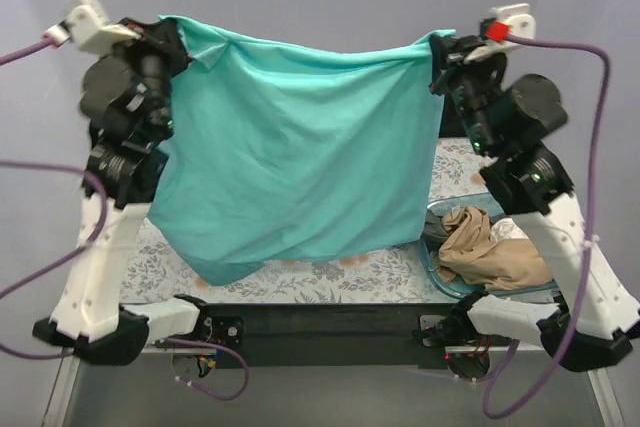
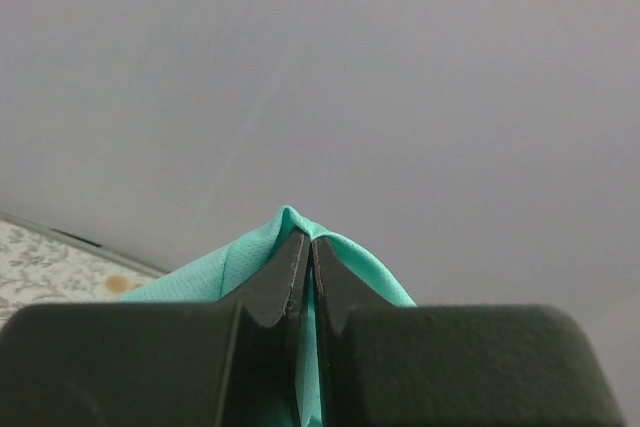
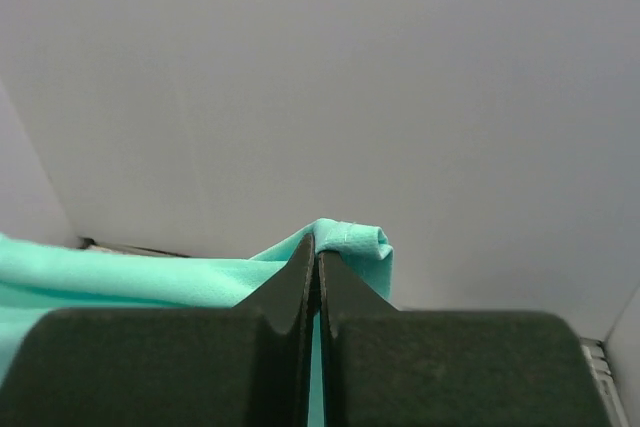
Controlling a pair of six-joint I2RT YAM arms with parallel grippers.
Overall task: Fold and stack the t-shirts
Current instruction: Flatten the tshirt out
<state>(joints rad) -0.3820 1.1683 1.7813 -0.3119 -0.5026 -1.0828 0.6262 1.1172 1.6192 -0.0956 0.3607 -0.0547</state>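
two grippers, one teal t-shirt stretched between them

the left gripper (image 1: 172, 47) is clamped tight on one top corner of the teal t-shirt (image 1: 300, 147), its fingers (image 2: 290, 267) pressed together with a fold of cloth poking out above the tips. the right gripper (image 1: 441, 53) is likewise pinched closed on the other top corner, fingertips (image 3: 300, 282) meeting over a bunched nub of fabric. the single shirt hangs spread above the table from left edge to right edge, its lower hem sagging toward the near left corner over the floral tablecloth (image 1: 330, 285). one blue basket (image 1: 432, 259) sits at the near right corner, holding one tan t-shirt (image 1: 490, 252); a scrap of dark grey cloth (image 1: 443, 219) shows beside it, and how many more lie under cannot be told.
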